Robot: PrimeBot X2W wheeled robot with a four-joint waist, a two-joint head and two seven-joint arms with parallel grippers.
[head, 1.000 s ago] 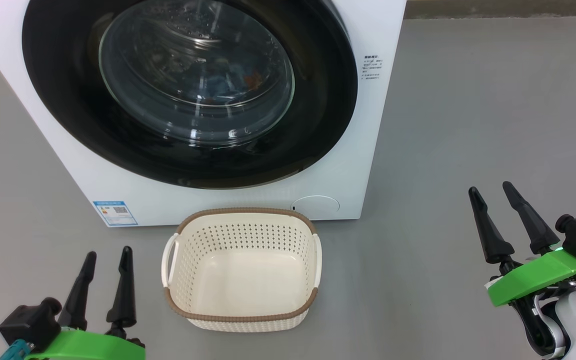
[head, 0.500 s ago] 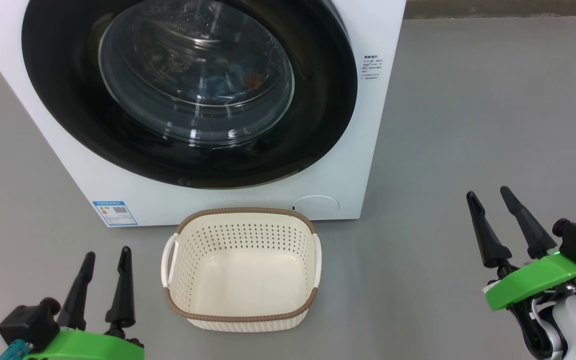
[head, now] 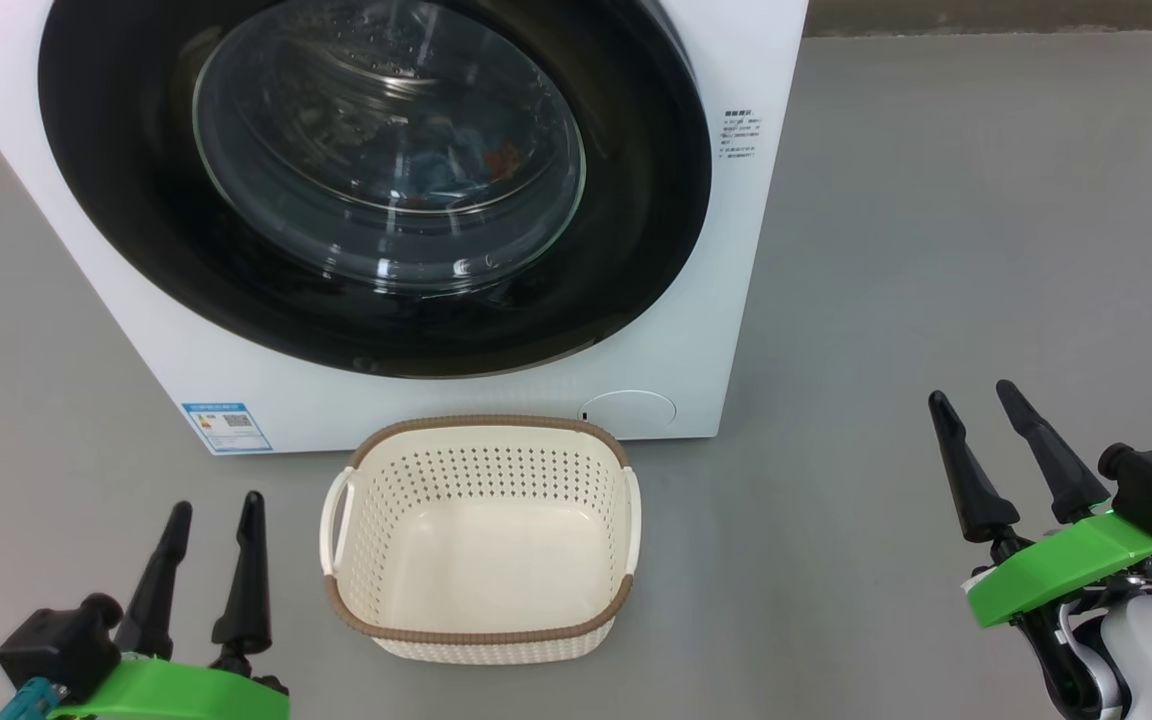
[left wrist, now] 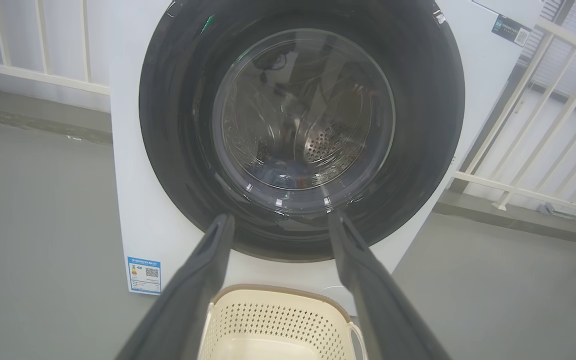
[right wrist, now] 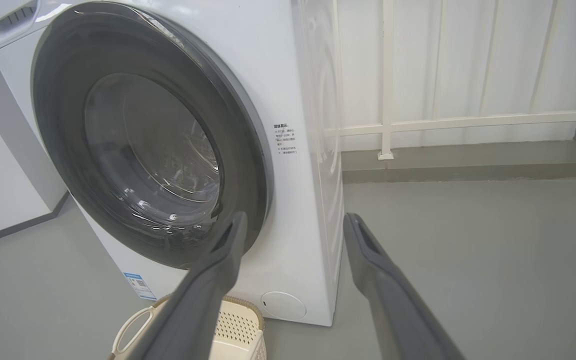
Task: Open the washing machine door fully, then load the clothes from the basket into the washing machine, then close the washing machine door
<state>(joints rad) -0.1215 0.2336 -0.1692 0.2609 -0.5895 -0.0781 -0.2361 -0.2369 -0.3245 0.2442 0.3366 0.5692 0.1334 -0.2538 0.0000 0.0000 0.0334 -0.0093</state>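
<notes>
Both sets of jaws are spread wide with nothing between them. The left gripper and the right gripper just hang over the grey floor, fingers pointing toward the machine. Between the 2 of them, nearer the left one, sits the basket, and it's empty: bare cream bottom, brown woven rim, 2 handles. Just past the basket, ahead of the fingertips, is the washing machine. The washing machine door sits flush against its front, well apart from either gripper. It's a big glossy black ring with bulging glass in the middle and lots of glare. Through the glass I can make out the clothes low in the drum, a bluish heap with an orange-brown blotch; can't see more than that. My read: loading and closing look done, so this is the tail end. The next move probably only needs the arms parked clear, maybe a nudge on the door's rim if the latch hasn't caught. Can't tell that from here.
</notes>
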